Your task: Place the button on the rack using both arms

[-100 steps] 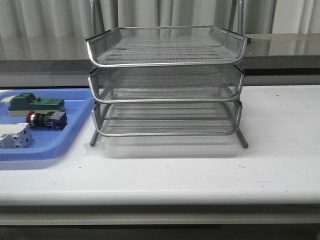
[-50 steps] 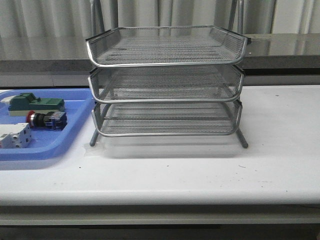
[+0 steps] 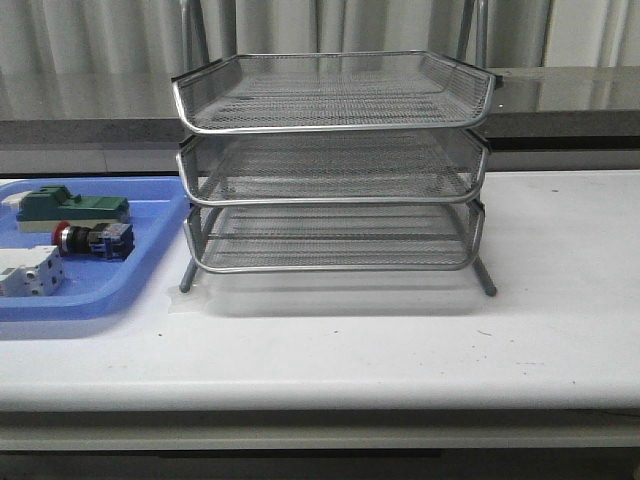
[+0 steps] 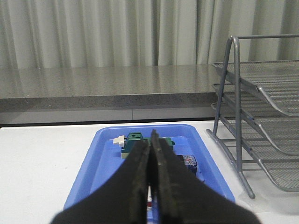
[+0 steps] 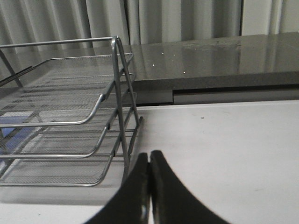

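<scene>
The button, red-headed with a blue-black body, lies on its side in the blue tray left of the rack. The rack is a three-tier silver wire-mesh stand at the table's middle, all its tiers bare. Neither arm shows in the front view. In the left wrist view my left gripper is shut with nothing in it, over the tray; the button's blue body peeks out beside its fingers. In the right wrist view my right gripper is shut and empty over the table, beside the rack's leg.
In the tray a green block part lies behind the button and a white terminal block in front of it. A grey ledge and curtains run behind the table. White tabletop lies right of the rack.
</scene>
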`<state>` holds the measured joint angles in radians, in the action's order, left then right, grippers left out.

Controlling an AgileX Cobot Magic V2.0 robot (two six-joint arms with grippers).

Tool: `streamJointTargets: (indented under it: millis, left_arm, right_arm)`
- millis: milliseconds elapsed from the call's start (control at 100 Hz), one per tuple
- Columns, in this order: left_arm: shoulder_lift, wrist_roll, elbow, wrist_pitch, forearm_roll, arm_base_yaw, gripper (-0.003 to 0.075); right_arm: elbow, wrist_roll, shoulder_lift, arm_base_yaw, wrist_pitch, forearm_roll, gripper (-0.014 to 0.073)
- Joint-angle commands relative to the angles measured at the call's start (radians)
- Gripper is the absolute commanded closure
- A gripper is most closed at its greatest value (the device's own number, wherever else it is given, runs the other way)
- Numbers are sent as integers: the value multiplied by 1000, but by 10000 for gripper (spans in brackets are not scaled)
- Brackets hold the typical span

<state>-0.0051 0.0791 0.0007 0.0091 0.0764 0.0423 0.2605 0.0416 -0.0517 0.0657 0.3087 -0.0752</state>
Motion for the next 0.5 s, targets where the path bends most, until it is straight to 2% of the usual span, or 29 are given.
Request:
streamJointTargets:
  millis: [0, 280, 490]
  left_arm:
    - [-32, 6, 48, -73, 1, -4, 740]
    - [-32, 6, 48, -73, 1, -4, 740]
    - [-32, 6, 48, -73, 1, -4, 740]
  right_arm:
    - [118, -8, -98, -6, 25, -43, 654]
    - [355, -8, -437, -6, 359, -124, 654]
    - [380, -8, -613, -6, 346, -236, 654]
